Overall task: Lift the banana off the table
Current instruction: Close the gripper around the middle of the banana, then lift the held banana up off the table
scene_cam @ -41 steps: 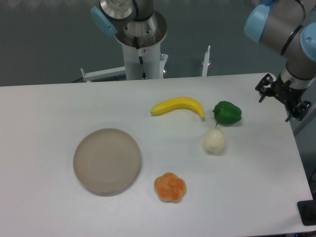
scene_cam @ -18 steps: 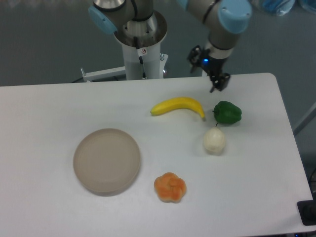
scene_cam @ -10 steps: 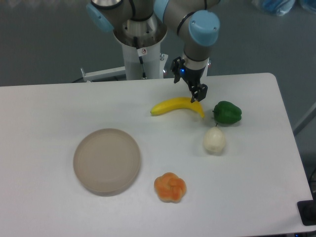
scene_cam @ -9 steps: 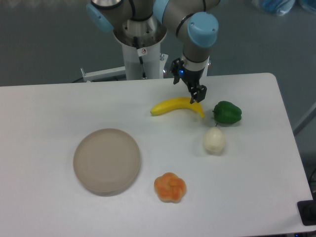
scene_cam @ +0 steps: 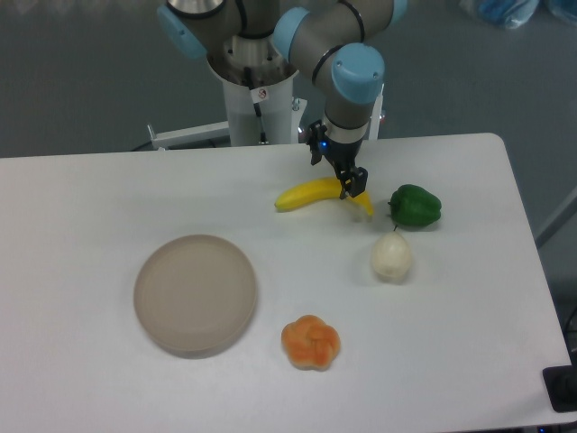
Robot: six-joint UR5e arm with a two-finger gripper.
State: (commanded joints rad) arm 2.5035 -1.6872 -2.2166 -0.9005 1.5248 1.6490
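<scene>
The bright yellow banana [scene_cam: 306, 195] lies on the white table [scene_cam: 90, 207], right of centre toward the back. My gripper [scene_cam: 336, 170] hangs directly over the banana's right half, fingers pointing down. One dark fingertip [scene_cam: 353, 181] overlaps the banana; the other finger [scene_cam: 317, 154] is behind it. The jaws look open, straddling the banana. Whether they touch it I cannot tell.
A green pepper [scene_cam: 416, 206] sits just right of the banana. A white onion-like ball [scene_cam: 391, 257] lies in front of the pepper. A round grey-beige plate [scene_cam: 196, 293] is at the left front, an orange knotted bun [scene_cam: 310, 342] near the front. The arm's base [scene_cam: 257, 81] stands behind the table.
My gripper has swung from the table's right edge leftward past the pepper and come down over the banana's right half. The objects on the table have not moved.
</scene>
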